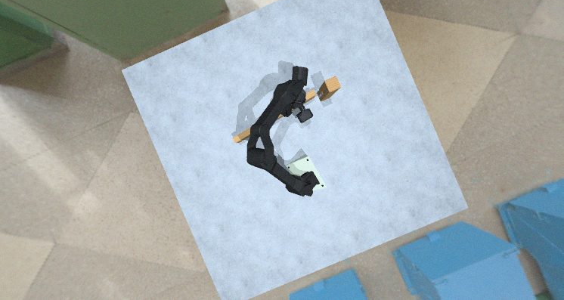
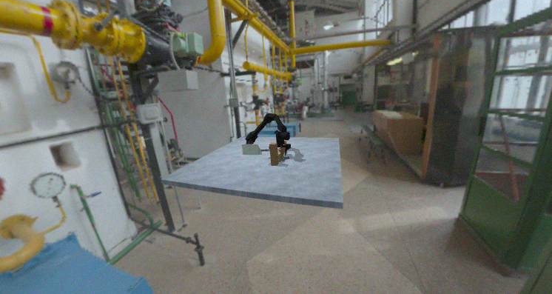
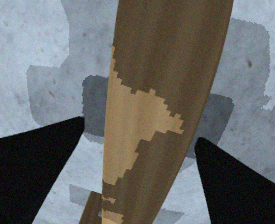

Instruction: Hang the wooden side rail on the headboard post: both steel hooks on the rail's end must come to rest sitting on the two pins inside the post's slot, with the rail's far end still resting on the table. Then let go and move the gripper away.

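Observation:
The wooden side rail [image 1: 241, 135] [image 3: 173, 40] runs diagonally under the arm, one end close to the headboard post [image 1: 330, 87] [image 2: 274, 155]. The post stands upright, its slotted face towards the rail. Small grey metal shows between them in the top view, but I cannot tell whether the hooks touch the pins. My gripper [image 3: 141, 133] is open, pointing down over the rail. Its fingertips stand on either side of the rail in the wrist view, with a gap at each side. The arm hides the rail's middle in the top view.
The pale green base plate [image 1: 302, 165] [image 2: 251, 149] with dark holes lies under the arm's base, on the blue-grey table top [image 1: 374, 171] [image 2: 231, 175]. The arm's links arch over the rail. The post stands just past the rail's end.

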### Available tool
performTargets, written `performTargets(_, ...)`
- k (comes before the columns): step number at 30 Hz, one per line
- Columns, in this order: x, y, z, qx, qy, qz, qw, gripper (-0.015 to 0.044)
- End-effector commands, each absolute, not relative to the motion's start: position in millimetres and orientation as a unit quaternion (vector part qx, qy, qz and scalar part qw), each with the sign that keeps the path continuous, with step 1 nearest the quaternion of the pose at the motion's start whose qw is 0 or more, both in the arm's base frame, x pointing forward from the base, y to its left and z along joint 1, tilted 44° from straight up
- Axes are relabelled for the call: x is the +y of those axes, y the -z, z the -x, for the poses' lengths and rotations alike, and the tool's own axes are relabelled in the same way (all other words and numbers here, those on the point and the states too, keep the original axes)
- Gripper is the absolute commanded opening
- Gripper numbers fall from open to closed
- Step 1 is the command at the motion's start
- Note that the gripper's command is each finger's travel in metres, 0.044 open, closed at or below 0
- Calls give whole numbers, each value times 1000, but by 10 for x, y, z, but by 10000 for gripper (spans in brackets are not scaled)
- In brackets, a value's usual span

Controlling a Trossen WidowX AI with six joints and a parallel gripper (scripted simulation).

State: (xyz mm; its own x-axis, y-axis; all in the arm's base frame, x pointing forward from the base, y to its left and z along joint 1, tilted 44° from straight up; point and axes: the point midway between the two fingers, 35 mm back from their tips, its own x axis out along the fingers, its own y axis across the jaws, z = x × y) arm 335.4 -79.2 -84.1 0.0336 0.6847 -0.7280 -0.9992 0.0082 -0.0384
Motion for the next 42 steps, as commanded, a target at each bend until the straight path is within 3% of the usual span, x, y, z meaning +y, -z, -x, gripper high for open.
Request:
performTargets(1,-777,858,-3350,270,-641,289,658,335)
performTargets(10,-777,858,-3350,270,-641,289,658,99)
performTargets(15,-777,858,-3350,270,-641,289,658,65)
performTargets(18,-777,858,-3350,270,-641,289,658,0)
performTargets(42,-778,846,-3363,313,-620,242,677,0)
